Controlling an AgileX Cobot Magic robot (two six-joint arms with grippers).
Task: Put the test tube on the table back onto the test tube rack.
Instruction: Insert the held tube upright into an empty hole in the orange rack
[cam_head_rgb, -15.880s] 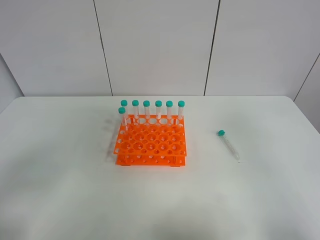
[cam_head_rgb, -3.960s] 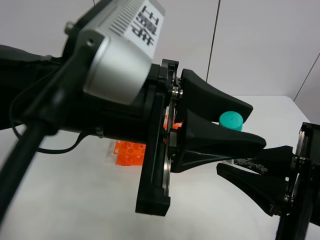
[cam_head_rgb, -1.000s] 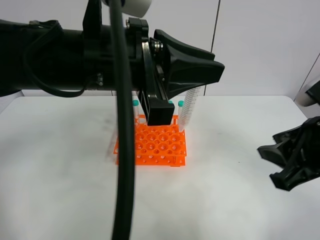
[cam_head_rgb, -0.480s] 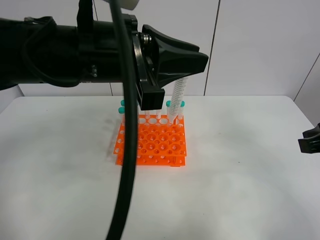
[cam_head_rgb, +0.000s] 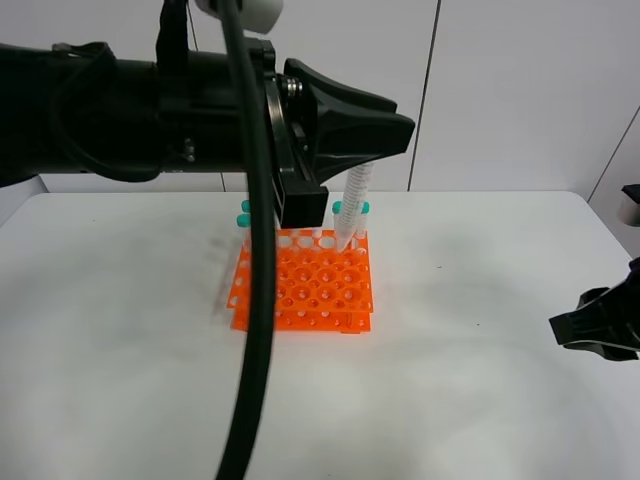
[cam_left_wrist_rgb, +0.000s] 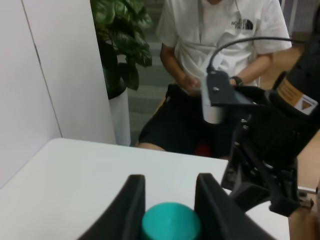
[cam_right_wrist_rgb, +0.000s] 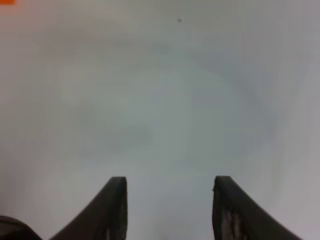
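Left end effector (cam_left_wrist_rgb: 170, 182) is up high over the test tube rack (cam_head_rgb: 310, 290), clenched on the test tube (cam_head_rgb: 355, 200). The left wrist view shows the teal cap (cam_left_wrist_rgb: 170, 227) wedged tight between the two black fingers (cam_left_wrist_rgb: 132, 205). The tube hangs nearly upright with a slight lean, its pointed tip still in the air well above the rack, toward the rack's right rear corner. The tip has not entered a hole yet. Other capped tubes (cam_head_rgb: 243, 219) stand along the rack's back row, two of them seen beyond the hanging tip, and the arm hides some of the row. The rack itself sits flat on the white counter (cam_head_rgb: 120, 350). Over to the right of the rack, well apart from it, the right end effector (cam_right_wrist_rgb: 170, 180) is low over bare counter, fingers spread and nothing between them.
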